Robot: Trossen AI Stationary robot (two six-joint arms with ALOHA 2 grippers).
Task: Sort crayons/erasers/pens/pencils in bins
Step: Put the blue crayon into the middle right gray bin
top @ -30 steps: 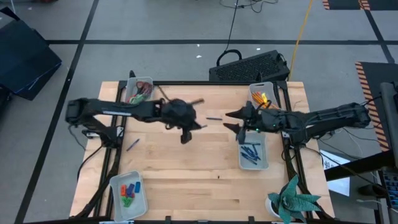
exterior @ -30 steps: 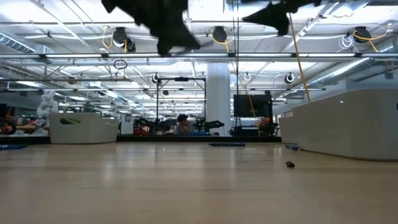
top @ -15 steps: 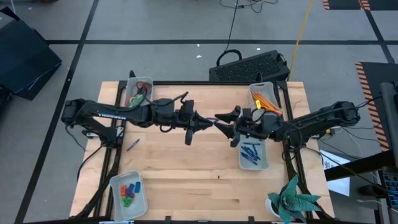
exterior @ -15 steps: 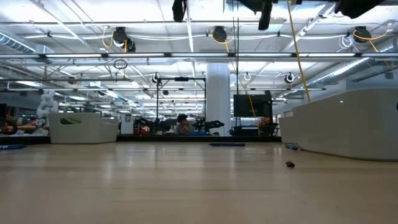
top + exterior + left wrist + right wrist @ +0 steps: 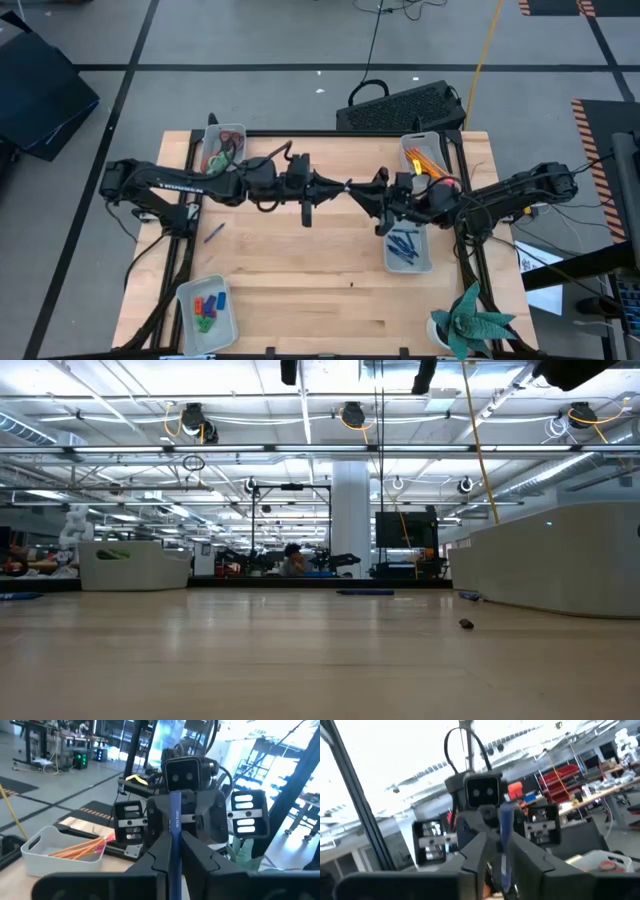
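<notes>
Both pincers met mid-air above bench (image 5: 300, 290) centre. Left pincer (image 5: 340, 188) and right pincer (image 5: 362, 190) each pinched opposite ends of blue pen (image 5: 174, 840). Pencils (image 5: 428, 162) lay in far-right bin (image 5: 408, 147), pens (image 5: 403, 244) in bin (image 5: 424, 262) beside.

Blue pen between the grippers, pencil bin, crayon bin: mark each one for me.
blue pen (image 5: 175, 827), left wrist view, middle of its shaft.
pencil bin (image 5: 416, 142), high view, far rim.
crayon bin (image 5: 226, 323), high view, bare floor near its right wall.
</notes>
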